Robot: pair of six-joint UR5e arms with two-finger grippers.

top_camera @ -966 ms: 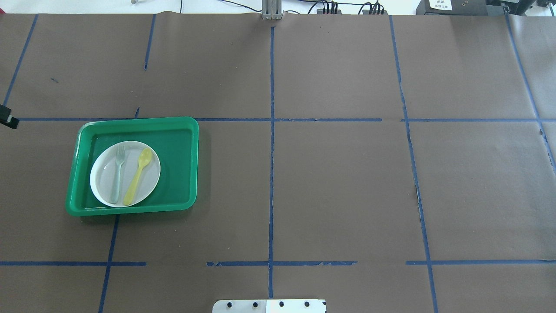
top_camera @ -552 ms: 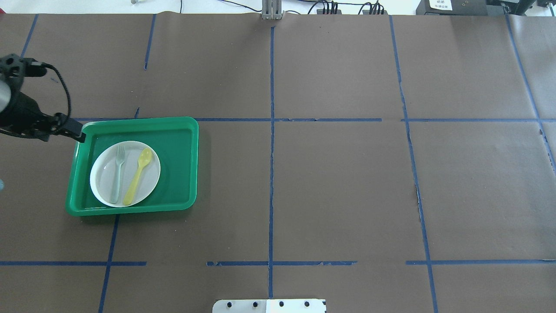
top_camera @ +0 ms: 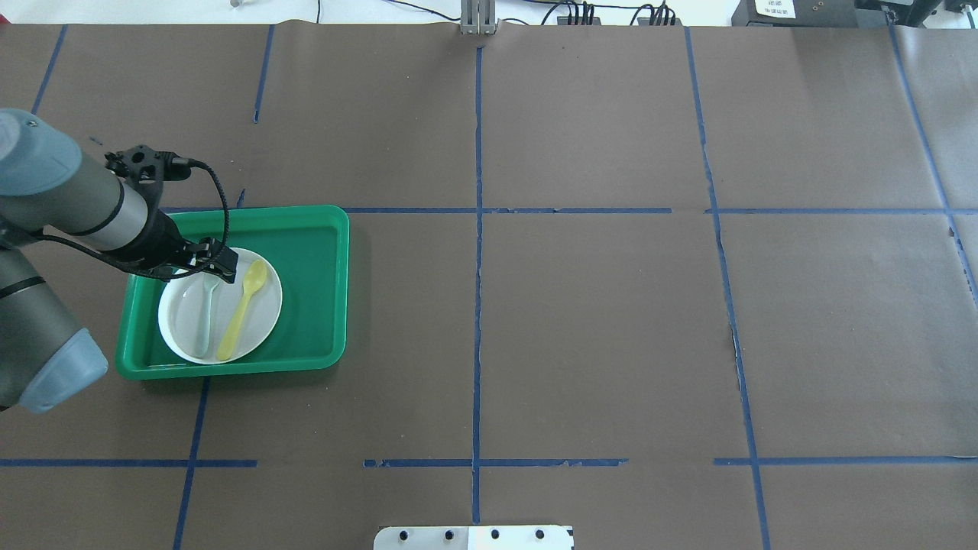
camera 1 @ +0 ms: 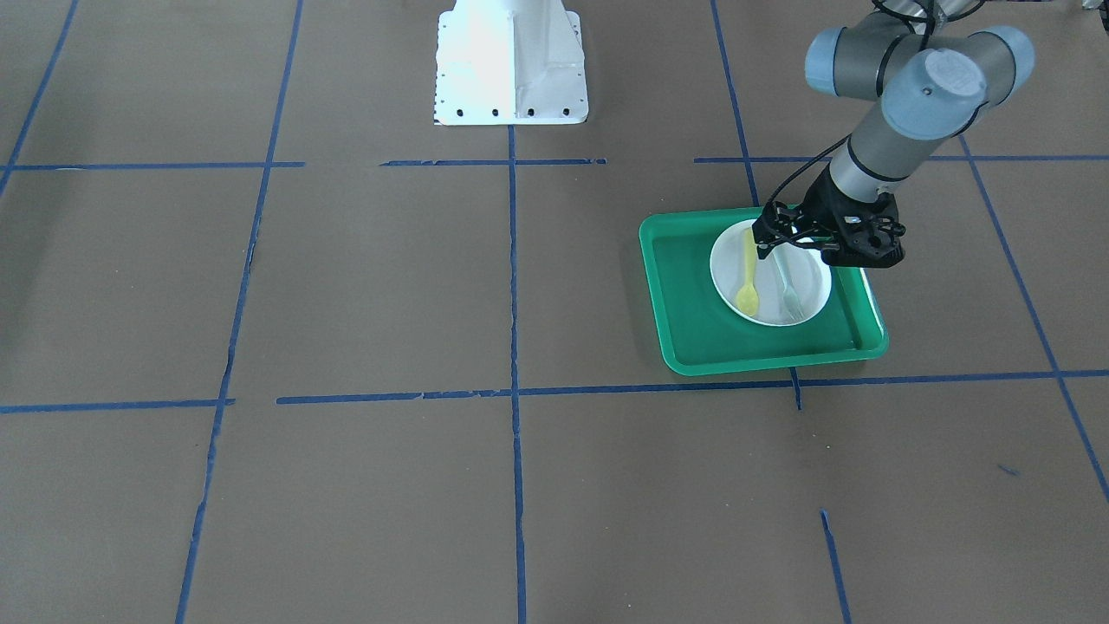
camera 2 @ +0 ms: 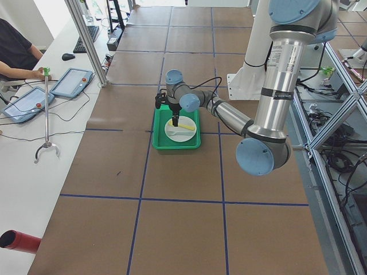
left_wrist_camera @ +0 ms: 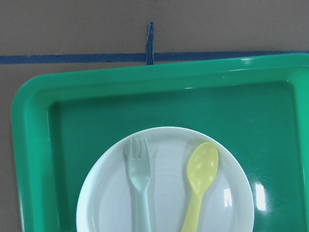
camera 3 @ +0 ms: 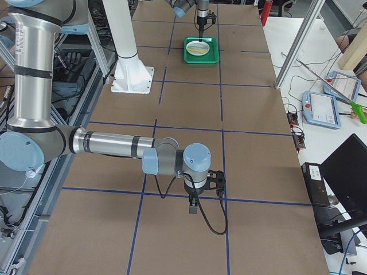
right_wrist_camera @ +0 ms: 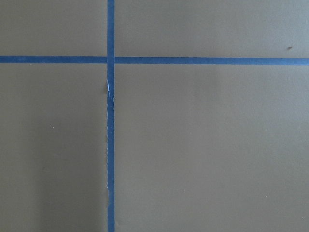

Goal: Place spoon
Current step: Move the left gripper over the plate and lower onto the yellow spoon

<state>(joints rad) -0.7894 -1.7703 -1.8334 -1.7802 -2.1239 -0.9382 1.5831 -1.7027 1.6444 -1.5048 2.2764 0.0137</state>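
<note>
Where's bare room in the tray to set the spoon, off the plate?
Bare: tray floor between plate and the rim toward table centre, plus the strip along the far rim. Crowded: the plate, with fork, spoon, left gripper above.

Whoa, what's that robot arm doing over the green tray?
The robot's left gripper hovers over a white plate that sits in a green tray. A yellow spoon and a pale fork lie side by side on the plate, and nothing is holding either one. The job is about the spoon, so it looks ready to reach for it. The right gripper hangs over bare table at the other end.
</note>
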